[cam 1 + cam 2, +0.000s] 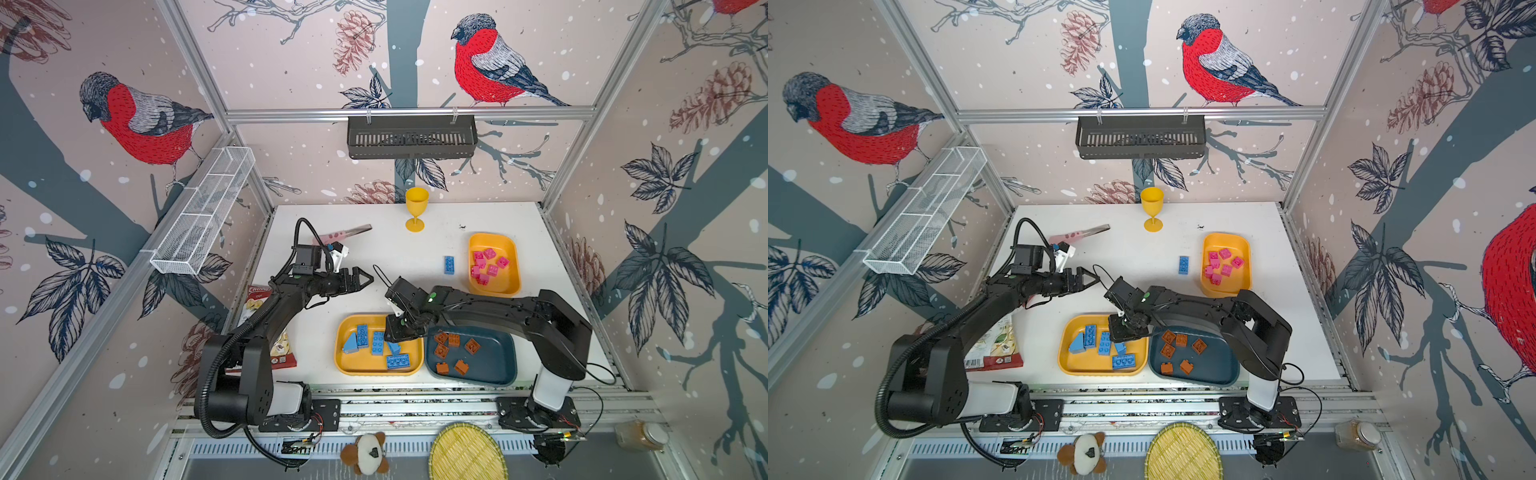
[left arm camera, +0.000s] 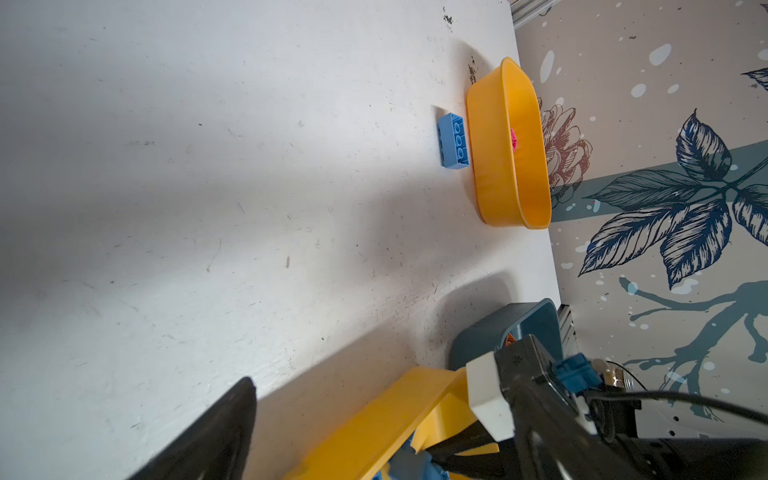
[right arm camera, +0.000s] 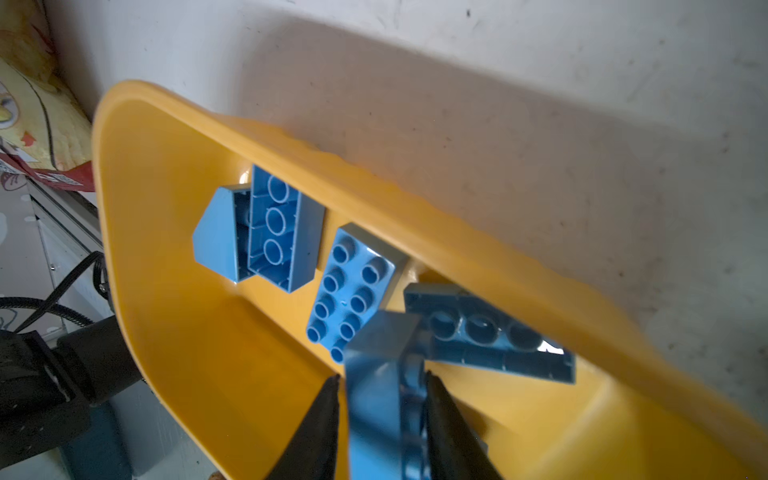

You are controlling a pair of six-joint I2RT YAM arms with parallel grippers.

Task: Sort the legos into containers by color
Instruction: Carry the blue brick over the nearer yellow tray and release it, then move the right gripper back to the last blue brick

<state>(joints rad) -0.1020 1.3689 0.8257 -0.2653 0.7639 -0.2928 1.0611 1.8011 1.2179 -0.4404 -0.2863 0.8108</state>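
1. The larger yellow tray (image 1: pixel 365 366) sits at the near edge of the surface (image 1: pixel 395 257), holding blue legos (image 1: pixel 378 343), among them a wedge and several rectangles.
2. Touching its right side is the dark teal tray (image 1: pixel 494 365), with six brown-orange legos (image 1: pixel 441 351) scattered inside.
3. The right tool (image 3: pixel 382 375) hangs over the right end of the larger yellow tray. In the right wrist view a blue brick (image 3: pixel 374 415) stands on edge between its two fingers, low over the tray floor. The view is too blurred to tell whether the fingers pinch it or have let go.
4. Farther back, the left tool (image 1: pixel 368 279) hovers above bare surface, its jaws spread wide and holding nothing.
5. A loose blue brick (image 1: pixel 449 264) lies on the surface just beside the smaller yellow tray (image 1: pixel 498 286), which holds the pink legos (image 1: pixel 486 264).
6. A yellow goblet (image 1: pixel 415 208) stands upright at the far edge.
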